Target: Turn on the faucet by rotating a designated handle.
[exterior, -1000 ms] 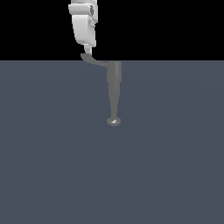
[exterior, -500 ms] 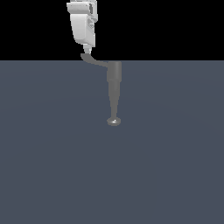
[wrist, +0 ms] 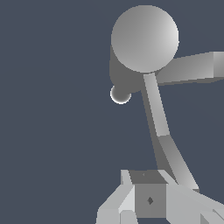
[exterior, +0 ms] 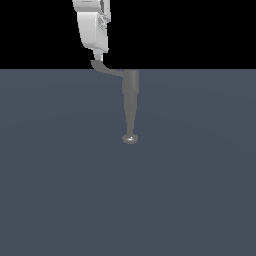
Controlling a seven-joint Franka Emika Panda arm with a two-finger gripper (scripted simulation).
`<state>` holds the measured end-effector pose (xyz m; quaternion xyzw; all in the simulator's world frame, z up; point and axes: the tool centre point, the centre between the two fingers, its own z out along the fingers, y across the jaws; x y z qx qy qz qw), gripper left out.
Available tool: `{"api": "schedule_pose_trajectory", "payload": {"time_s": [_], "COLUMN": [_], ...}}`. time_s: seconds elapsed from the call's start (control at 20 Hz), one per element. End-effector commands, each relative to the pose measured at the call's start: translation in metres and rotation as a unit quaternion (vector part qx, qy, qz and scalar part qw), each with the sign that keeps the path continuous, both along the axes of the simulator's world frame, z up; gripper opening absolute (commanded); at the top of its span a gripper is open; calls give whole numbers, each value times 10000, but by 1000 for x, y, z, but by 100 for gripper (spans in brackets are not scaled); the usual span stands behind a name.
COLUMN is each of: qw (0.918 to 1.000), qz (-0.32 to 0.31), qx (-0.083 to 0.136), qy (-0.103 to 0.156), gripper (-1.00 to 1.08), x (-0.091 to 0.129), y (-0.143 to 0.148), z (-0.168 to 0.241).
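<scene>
1. Against the picture from a second ago, the gripper [exterior: 98, 56] has slid a little toward the exterior view's left, and the handle [exterior: 106, 70] tip has gone with it. The handle now points nearer 10 o'clock from the faucet [exterior: 130, 95] body than it did.
2. I judge that the turn has begun but is only a small way along; the spout itself has not shifted, which suits a lever turning about the body.
3. The gripper hangs at 12 o'clock over the handle's paddle tip, right at it. In the wrist view the fingers [wrist: 131, 197] stand close together beside the handle's end [wrist: 175, 162]; whether they clamp it or only push against it, I cannot tell.
4. The faucet sits in the upper middle of the exterior view, on a flat slate-blue floor [exterior: 200, 190]. Its body is a short drum that tapers toward 6 o'clock into a slim spout ending in a rounded knob [exterior: 130, 139].
5. Everything on the faucet is dull matt grey, smooth and metal-looking, with a soft highlight only on the knob.
6. The handle is a thin, bent bar in flat-faced segments, broadening to a paddle at its end. The gripper is glossy white, blocky and hard-edged.
</scene>
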<state>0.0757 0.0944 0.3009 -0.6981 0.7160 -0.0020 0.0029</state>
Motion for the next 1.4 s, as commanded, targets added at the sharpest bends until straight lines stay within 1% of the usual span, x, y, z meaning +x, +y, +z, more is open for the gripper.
{"api": "schedule_pose_trajectory", "payload": {"time_s": [0.0,0.75,0.8,0.85,1.35], "qw": [10000,10000,10000,10000,10000], "qz": [0,-3,-3,-11,-8], "qx": [-5,-5,-5,-2,-2], "qy": [37,36,36,-5,9], "gripper": [-100,-100,-100,-100,-100], "x": [-9,-48,-48,-43,-69], "y": [0,-1,-1,-1,-24], "z": [-2,-2,-2,1,0]}}
